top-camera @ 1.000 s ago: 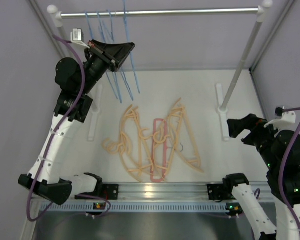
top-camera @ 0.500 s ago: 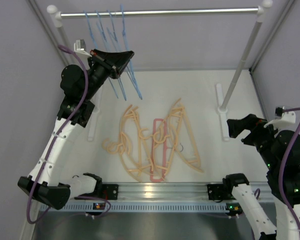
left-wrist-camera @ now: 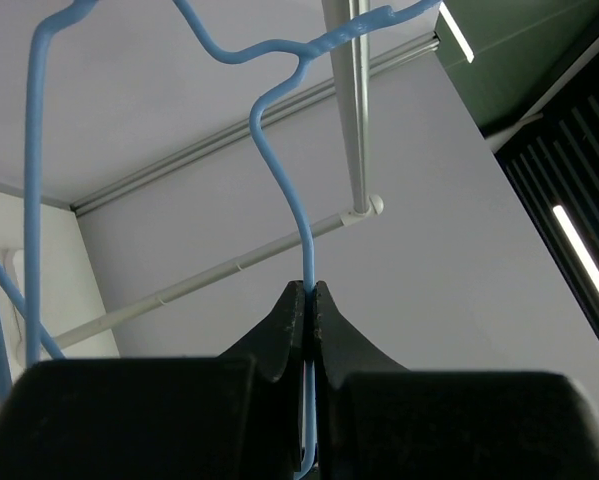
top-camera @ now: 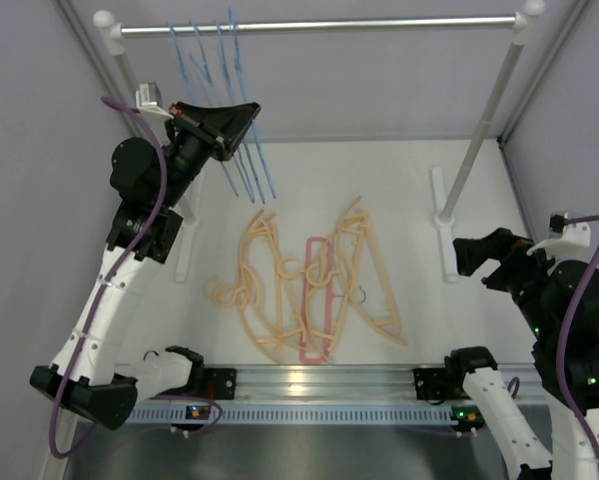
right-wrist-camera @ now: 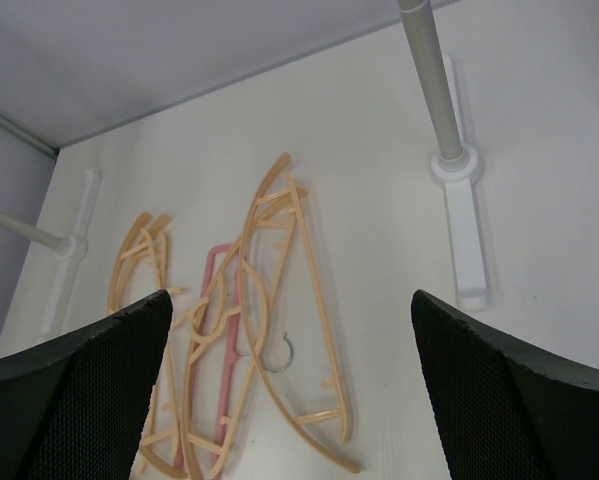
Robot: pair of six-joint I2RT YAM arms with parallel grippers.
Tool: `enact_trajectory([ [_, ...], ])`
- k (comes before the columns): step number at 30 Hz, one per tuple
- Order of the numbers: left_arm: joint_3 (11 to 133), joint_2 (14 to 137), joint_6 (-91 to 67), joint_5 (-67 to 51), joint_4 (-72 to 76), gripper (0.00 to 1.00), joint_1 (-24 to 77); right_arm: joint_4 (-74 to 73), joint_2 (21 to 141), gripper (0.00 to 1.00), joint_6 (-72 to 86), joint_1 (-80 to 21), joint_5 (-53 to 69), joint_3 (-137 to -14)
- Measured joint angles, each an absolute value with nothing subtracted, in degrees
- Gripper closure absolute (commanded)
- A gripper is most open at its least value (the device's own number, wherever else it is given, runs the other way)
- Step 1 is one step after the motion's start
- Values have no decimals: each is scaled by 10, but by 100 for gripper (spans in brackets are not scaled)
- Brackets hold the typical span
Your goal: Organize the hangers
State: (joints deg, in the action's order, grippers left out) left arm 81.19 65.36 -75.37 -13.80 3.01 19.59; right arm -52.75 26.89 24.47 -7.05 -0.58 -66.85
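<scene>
Several thin light-blue wire hangers [top-camera: 194, 60] hang at the left end of the silver rail [top-camera: 379, 22]. My left gripper [top-camera: 241, 122] is raised below the rail and shut on the lower wire of the rightmost blue hanger [top-camera: 237, 60]. In the left wrist view the wire [left-wrist-camera: 279, 150] runs up from the shut gripper [left-wrist-camera: 307, 290] to a hook at the rail [left-wrist-camera: 357, 100]. Several peach-orange hangers [top-camera: 279, 280] and one pink-red hanger [top-camera: 314, 310] with a metal hook [right-wrist-camera: 287, 355] lie tangled on the table. My right gripper [top-camera: 479, 262] is open and empty at the right.
The rail's slanted right post [top-camera: 479, 130] stands on a white foot [top-camera: 442, 215]; a matching foot [top-camera: 186, 240] lies at the left. Lilac walls close in both sides. A metal track [top-camera: 319, 380] runs along the near edge between the arm bases.
My left gripper has shifted the held blue hanger leftward along the rail, closer to the other blue ones. The right arm has not moved.
</scene>
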Motion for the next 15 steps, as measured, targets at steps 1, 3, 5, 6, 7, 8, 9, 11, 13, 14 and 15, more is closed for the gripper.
enact_trajectory([
  [1, 810, 653, -754, -138, 30, 97, 196, -528, 269, 1, 245, -70, -6, -668],
  [3, 808, 654, -754, -138, 30, 97, 196, -528, 269, 1, 245, -70, -6, -668],
  [5, 807, 654, -755, -138, 30, 96, 196, -528, 269, 1, 245, -70, -6, -668],
  [6, 806, 654, -755, -138, 30, 94, 196, -528, 269, 1, 245, -70, -6, -669],
  [7, 806, 654, -755, -138, 30, 93, 196, -528, 269, 1, 244, -70, -6, -669],
  [8, 806, 654, -756, -138, 30, 92, 196, -528, 269, 1, 244, -70, -6, -669],
  [9, 806, 654, -756, -138, 30, 91, 196, -528, 269, 1, 244, -70, -6, -668],
  [11, 805, 654, -757, -139, 30, 87, 196, -528, 269, 1, 244, -70, -6, -668],
  [13, 804, 654, -758, -139, 30, 84, 196, -528, 269, 0, 244, -70, -6, -668],
  [14, 804, 654, -759, -139, 30, 84, 196, -528, 269, 1, 244, -70, -6, -669],
  [15, 804, 654, -760, -140, 30, 83, 196, -528, 269, 1, 244, -70, -6, -669],
])
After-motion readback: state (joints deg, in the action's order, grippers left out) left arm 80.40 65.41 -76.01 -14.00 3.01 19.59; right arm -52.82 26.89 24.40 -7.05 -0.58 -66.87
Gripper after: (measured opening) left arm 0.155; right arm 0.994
